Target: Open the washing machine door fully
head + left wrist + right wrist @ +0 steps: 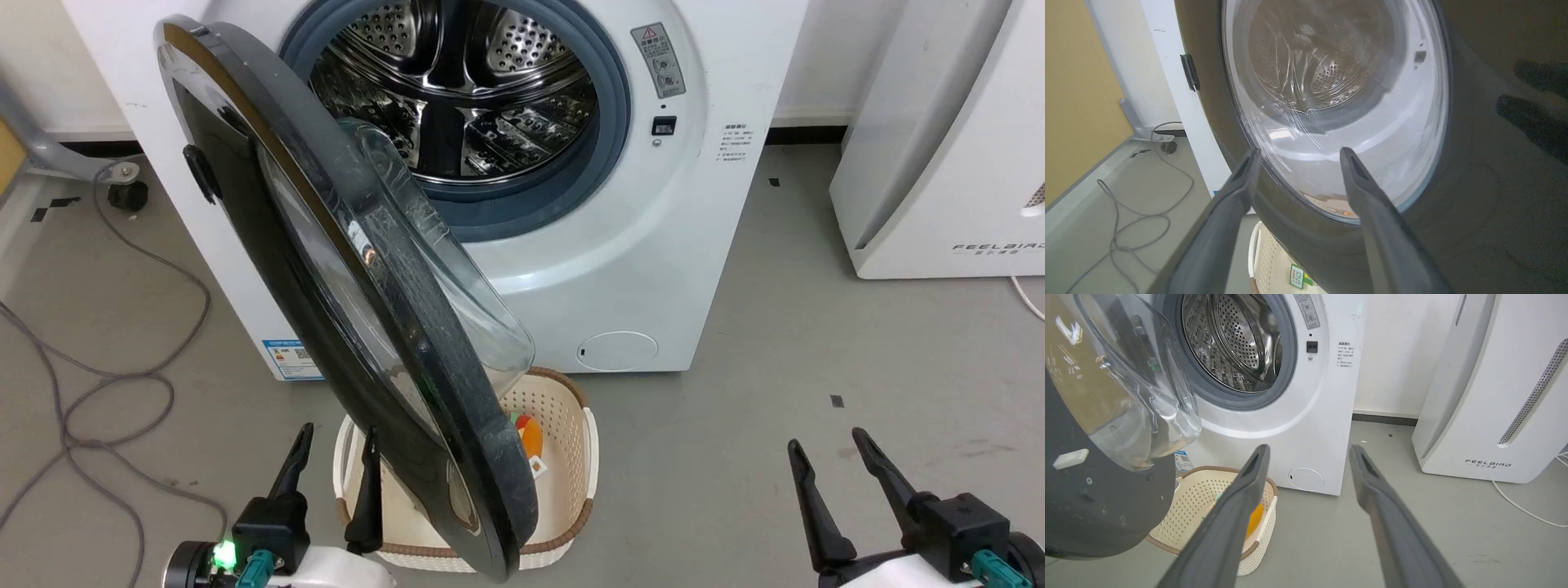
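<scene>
Jaws of the left gripper [340, 429] stand well apart and hold nothing; in the head view its inner finger rises just beside the black outer face of the washing machine door [424, 359], and whether it touches that face cannot be told. In the left wrist view the two fingers [1237, 183] spread in front of the door's lower rim and clear glass window. Jaws of the right gripper [825, 439] are equally wide apart and empty, low at the right over bare grey floor [816, 327], well apart from the door. Just beyond the left gripper, a cream perforated basket [586, 457] with a brown rim sits on the floor with an orange item [532, 437] in it, partly under the door's lower edge. The door is swung partway out from its hinge on the left side of the washing machine [620, 269], nearly edge-on to the head camera, its glass bowl bulging toward the opening. Behind it the grey rubber ring [604, 114] and the steel drum [457, 90] are exposed. A grey cable [122, 384] trails over the floor at the left, and a white appliance [939, 163] stands at the right.
</scene>
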You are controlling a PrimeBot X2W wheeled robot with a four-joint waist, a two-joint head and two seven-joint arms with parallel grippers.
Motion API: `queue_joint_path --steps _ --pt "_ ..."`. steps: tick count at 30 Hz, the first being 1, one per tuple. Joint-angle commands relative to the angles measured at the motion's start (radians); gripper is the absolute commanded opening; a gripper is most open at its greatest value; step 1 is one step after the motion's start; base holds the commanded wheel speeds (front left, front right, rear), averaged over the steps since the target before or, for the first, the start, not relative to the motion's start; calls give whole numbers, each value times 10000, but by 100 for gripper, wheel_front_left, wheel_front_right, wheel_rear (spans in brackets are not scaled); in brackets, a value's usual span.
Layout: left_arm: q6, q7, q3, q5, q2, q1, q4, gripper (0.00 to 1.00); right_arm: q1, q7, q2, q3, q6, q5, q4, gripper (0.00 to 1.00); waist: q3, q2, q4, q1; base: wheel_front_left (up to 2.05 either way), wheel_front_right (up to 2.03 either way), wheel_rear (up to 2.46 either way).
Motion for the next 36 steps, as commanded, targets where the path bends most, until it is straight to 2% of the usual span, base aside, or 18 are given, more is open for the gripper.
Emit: queue_joint_path --steps 1,2,3,4,5,23,30,36 --pt "-58 -53 -11 43 51 39 77 100 101 -68 47 6 6 127 72 100 20 0 -6 0 0 0 0" --pt "-75 -53 -9 23 50 29 111 100 76 -91 47 8 6 117 109 100 33 0 -11 0 0 0 0" --pt "-94 -53 -8 1 49 23 145 36 54 -114 47 11 6 122 141 100 43 0 -16 0 0 0 0" --pt "-111 -53 -8 -13 48 18 180 15 34 -130 47 18 6 204 179 100 54 0 -22 0 0 0 0" --pt "-135 -53 -11 -26 48 9 206 0 8 -153 47 27 6 183 199 100 62 0 -26 0 0 0 0" --pt "-266 -53 141 -435 39 -192 151 0 -120 -293 48 56 6 516 461 100 87 0 -1 0 0 0 0" --pt "-83 10 412 -616 119 -452 -1236 0 -159 -331 49 23 6 580 515 100 108 0 50 0 0 0 0" --pt "124 193 566 -634 207 -686 -3438 0 -183 -354 49 31 6 656 554 100 128 0 73 0 0 0 0"
